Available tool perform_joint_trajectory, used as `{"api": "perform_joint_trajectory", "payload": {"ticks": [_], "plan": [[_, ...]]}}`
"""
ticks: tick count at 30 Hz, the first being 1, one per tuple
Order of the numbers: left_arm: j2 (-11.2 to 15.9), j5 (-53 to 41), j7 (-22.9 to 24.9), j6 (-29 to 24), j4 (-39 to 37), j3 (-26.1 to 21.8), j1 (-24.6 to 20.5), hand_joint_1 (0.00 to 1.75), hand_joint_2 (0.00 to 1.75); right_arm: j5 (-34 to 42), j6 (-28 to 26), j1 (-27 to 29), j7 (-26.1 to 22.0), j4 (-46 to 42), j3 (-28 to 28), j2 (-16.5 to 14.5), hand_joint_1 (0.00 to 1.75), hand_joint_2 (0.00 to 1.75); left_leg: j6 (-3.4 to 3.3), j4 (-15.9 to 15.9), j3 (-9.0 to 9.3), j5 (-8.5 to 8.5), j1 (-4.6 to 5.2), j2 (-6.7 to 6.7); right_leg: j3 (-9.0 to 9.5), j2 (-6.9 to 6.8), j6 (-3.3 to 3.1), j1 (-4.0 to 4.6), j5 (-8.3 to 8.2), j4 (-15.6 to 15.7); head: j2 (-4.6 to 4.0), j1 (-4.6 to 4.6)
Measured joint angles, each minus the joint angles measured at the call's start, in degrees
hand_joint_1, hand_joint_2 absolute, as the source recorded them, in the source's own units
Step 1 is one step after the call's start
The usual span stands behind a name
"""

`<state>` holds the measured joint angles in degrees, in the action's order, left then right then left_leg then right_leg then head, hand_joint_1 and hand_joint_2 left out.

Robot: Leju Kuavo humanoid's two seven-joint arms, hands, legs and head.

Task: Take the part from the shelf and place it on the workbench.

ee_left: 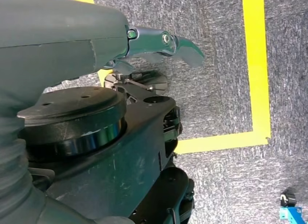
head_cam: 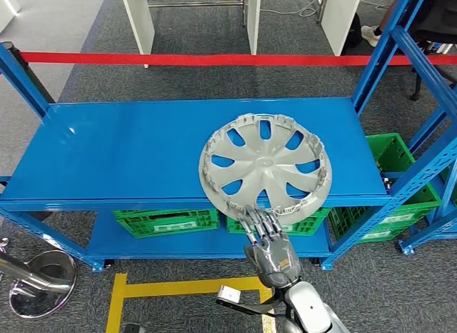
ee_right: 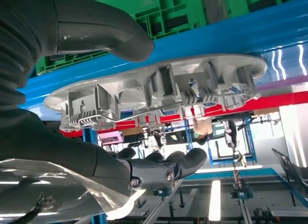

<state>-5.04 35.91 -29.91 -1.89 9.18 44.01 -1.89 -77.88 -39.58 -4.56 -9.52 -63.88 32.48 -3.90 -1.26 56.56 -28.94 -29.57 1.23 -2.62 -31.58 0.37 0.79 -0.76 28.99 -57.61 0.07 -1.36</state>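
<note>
The part is a silver hubcap (head_cam: 265, 165) lying flat on the top board of the blue shelf (head_cam: 123, 147), its near rim jutting over the front edge. My right hand (head_cam: 266, 236) reaches up to that near rim, with its fingers over the edge. From the right wrist, the hubcap's ribbed rim (ee_right: 160, 89) sits between the thumb (ee_right: 109, 36) and the fingers (ee_right: 163, 172), and a gap shows between the fingers and the rim. My left hand (ee_left: 72, 36) hangs over the carpet, holding nothing, one finger (ee_left: 178, 43) stretched out.
Green crates (head_cam: 167, 220) stand on the lower board, and another (head_cam: 398, 169) sits at the right behind slanted blue struts (head_cam: 425, 169). A red tape (head_cam: 216, 59) runs behind the shelf. Yellow floor lines (head_cam: 178, 286) mark the carpet in front.
</note>
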Motion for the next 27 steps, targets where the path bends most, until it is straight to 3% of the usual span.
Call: {"api": "perform_joint_trajectory", "payload": {"ticks": [27], "plan": [[0.6, -0.52, 0.75, -0.51, 0.0, 0.77, -0.08, 0.0, 1.75, -0.95, -0.02, -3.7, 3.55, 3.19, 0.22, 0.46, 0.0, 1.75, 0.0, 0.03, 0.0, 0.0, 0.0, 0.0, 0.01, 0.0, 0.0, 0.0, 0.0, 0.0, 0.0, 0.0]]}}
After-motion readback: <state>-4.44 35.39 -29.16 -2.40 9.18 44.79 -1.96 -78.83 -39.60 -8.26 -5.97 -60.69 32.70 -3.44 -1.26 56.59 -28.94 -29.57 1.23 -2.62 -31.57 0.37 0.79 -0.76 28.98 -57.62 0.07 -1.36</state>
